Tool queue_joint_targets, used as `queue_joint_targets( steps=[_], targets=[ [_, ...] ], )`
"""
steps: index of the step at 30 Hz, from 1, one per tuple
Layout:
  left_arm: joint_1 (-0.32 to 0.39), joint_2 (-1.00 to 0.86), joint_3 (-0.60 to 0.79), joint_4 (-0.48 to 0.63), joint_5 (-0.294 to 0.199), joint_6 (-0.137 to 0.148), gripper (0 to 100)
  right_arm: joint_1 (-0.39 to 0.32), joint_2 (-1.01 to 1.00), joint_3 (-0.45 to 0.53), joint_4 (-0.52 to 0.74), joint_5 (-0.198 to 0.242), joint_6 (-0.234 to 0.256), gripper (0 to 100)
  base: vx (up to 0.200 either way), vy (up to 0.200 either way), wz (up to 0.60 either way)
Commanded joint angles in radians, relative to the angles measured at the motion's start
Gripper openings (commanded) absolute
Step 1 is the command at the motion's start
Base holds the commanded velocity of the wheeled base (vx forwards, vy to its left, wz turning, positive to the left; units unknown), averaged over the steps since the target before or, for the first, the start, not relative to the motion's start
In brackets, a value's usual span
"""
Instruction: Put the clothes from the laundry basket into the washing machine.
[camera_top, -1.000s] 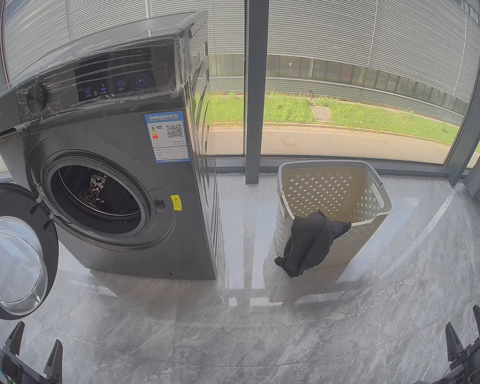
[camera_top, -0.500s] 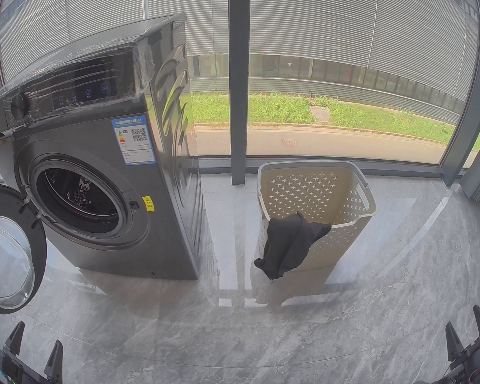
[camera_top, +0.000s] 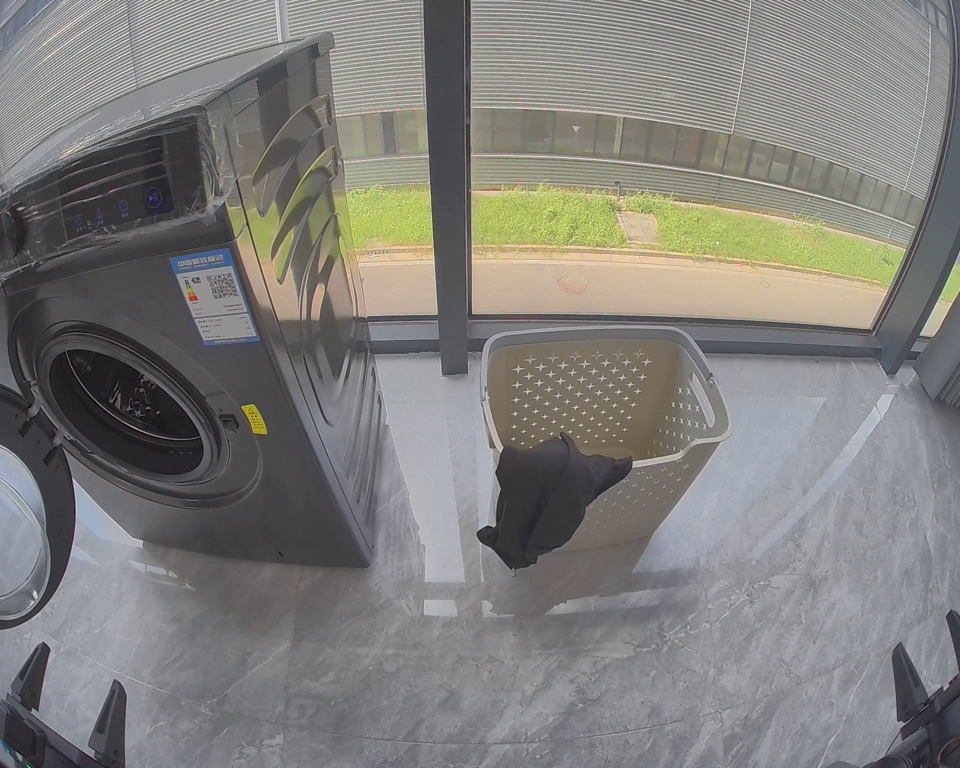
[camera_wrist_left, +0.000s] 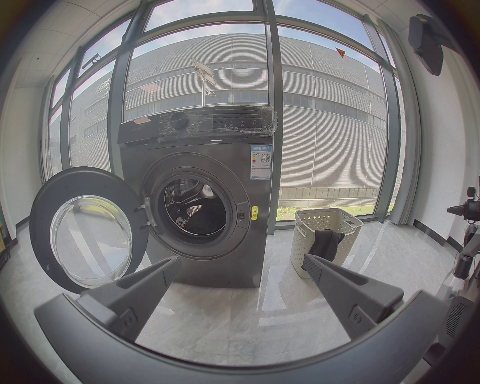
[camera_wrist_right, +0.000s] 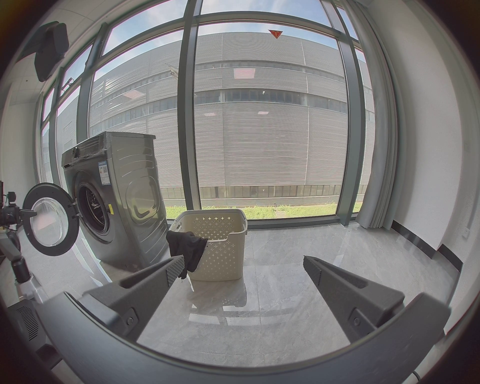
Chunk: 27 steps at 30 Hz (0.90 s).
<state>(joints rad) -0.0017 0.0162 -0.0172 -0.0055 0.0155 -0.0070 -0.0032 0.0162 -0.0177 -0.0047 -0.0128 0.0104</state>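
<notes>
the left gripper (camera_wrist_left: 241, 259) is released, its two dark fingers stand wide apart and nothing is between them. the right gripper (camera_wrist_right: 243, 260) is the same, jaws spread and holding nothing. in the head view i see both of them low at the near edge, the left one at the left corner and the right one at the right corner, above the grey marble floor (camera_top: 600, 650). the task's thing, a dark garment (camera_top: 545, 495), is well apart from both pairs of jaws, out in front of me and roughly between the two grippers, with bare floor lying between it and them. it hangs over the near rim of the laundry basket (camera_top: 600, 400), at the corner that is toward the washing machine (camera_top: 290, 300): one part is inside the basket and the larger part falls down the outside of the front wall. the basket is cream, with star-shaped holes, and it stands upright on the floor near the window (camera_top: 650, 150), just to the right of the grey window post (camera_top: 447, 180). the washing machine stands to the left of the basket, apart from it. its round door (camera_top: 30, 520) is swung fully open to the left, and the drum opening (camera_top: 125, 410) is uncovered. in the left wrist view something dark lies inside the drum, but i cannot tell what it is.
</notes>
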Motion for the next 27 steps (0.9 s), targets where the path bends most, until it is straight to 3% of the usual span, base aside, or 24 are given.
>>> queue_joint_targets(
  steps=[1,4,6,9,12,15,19,24,25,27],
  targets=[
    [0.000,-0.016,0.017,-0.001,0.000,0.001,100,0.000,-0.016,0.018,-0.001,0.002,-0.003,100,0.200,0.000,0.00],
    [0.000,-0.016,0.017,0.001,0.000,0.001,100,0.000,-0.016,0.012,-0.017,0.005,-0.017,100,0.200,0.000,0.00],
    [0.000,-0.016,0.017,-0.001,0.000,0.001,100,0.002,-0.016,-0.105,-0.055,0.011,-0.018,100,0.200,0.000,0.00],
    [0.000,-0.016,0.017,0.001,0.000,0.005,100,0.014,0.096,-0.335,0.022,0.057,-0.017,100,0.200,0.000,0.00],
    [0.000,-0.016,0.017,0.001,-0.002,0.010,100,0.060,0.242,-0.415,0.098,0.142,0.008,100,0.133,0.000,0.00],
    [0.000,-0.016,0.017,0.001,-0.002,0.009,100,0.135,0.421,-0.410,0.104,0.223,0.052,100,0.000,0.000,0.00],
    [0.000,-0.016,0.017,0.001,-0.002,0.009,100,0.227,0.622,-0.386,0.071,0.272,0.051,100,0.000,0.000,0.00],
    [0.000,-0.016,0.017,0.001,0.001,0.005,100,0.315,0.858,-0.369,-0.060,0.274,0.074,100,0.000,0.000,0.00],
    [0.000,-0.016,0.017,-0.001,0.001,0.005,100,0.335,1.009,-0.352,-0.164,0.274,0.106,100,0.000,0.000,0.00],
    [0.000,-0.016,0.017,-0.001,0.001,0.005,100,0.339,1.116,-0.326,-0.267,0.274,0.117,100,0.000,0.000,0.00]
  ],
)
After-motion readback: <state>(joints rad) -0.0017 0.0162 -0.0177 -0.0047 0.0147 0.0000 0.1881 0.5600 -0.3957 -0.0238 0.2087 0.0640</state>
